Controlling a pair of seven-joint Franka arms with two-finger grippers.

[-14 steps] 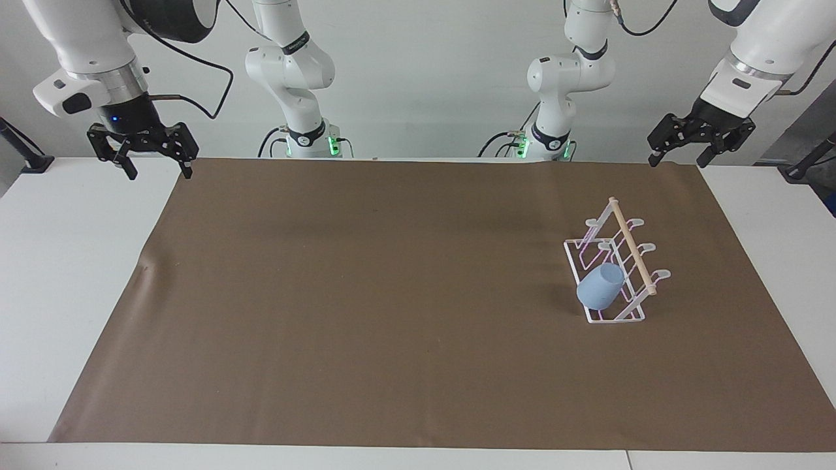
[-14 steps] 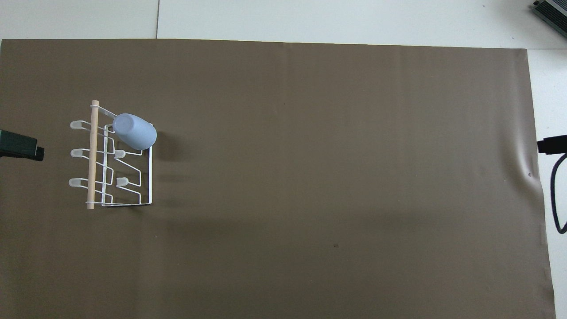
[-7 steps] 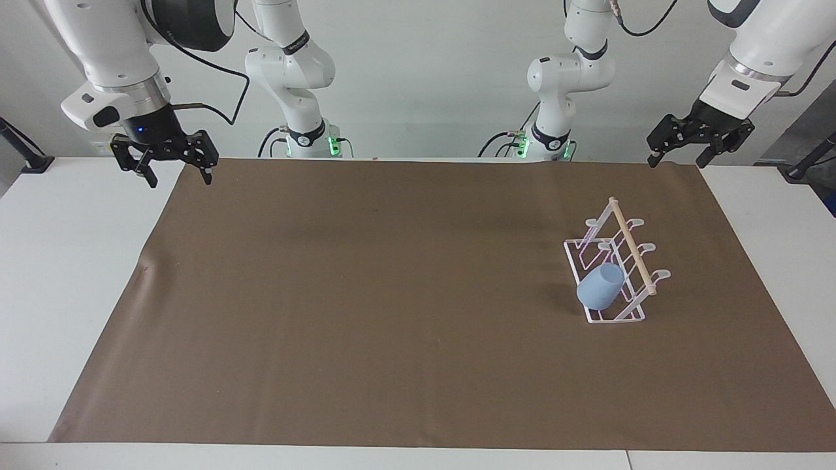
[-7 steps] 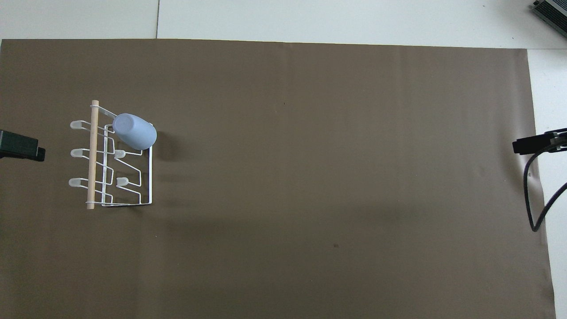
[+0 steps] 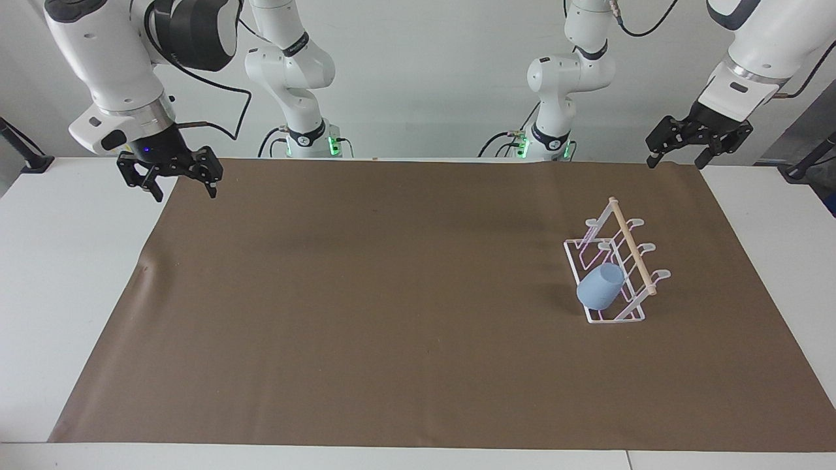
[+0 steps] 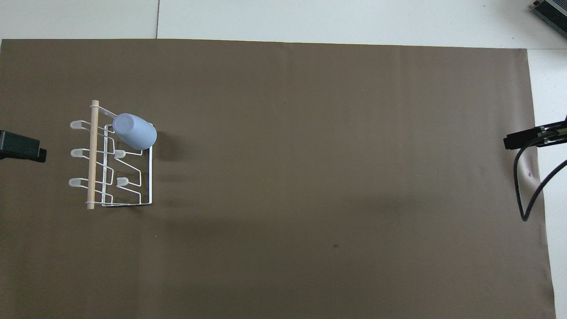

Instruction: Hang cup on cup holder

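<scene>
The light blue cup [image 5: 601, 286] [image 6: 134, 131] hangs tilted, mouth down, over a slanted prong of the cup holder [image 5: 631, 243] [image 6: 93, 155]. It is on the prong farthest from the robots. The white wire holder with its wooden dowel stands on the mat toward the left arm's end of the table. My left gripper [image 5: 676, 162] [image 6: 22, 146] hovers open and empty over the middle of the mat's edge at that end, apart from the holder. At the right arm's end, my right gripper [image 5: 185, 194] [image 6: 522, 139] hangs open and empty over the mat's edge.
A brown mat [image 5: 392, 294] covers most of the white table [image 5: 59, 261]. A black cable [image 6: 529, 195] loops down from the right arm over the mat's edge. A dark device [image 6: 551, 11] lies at the table's corner farthest from the robots.
The right gripper has swung inward from over the bare table to the mat's edge. The left gripper has barely shifted. Cup and holder have not moved.
</scene>
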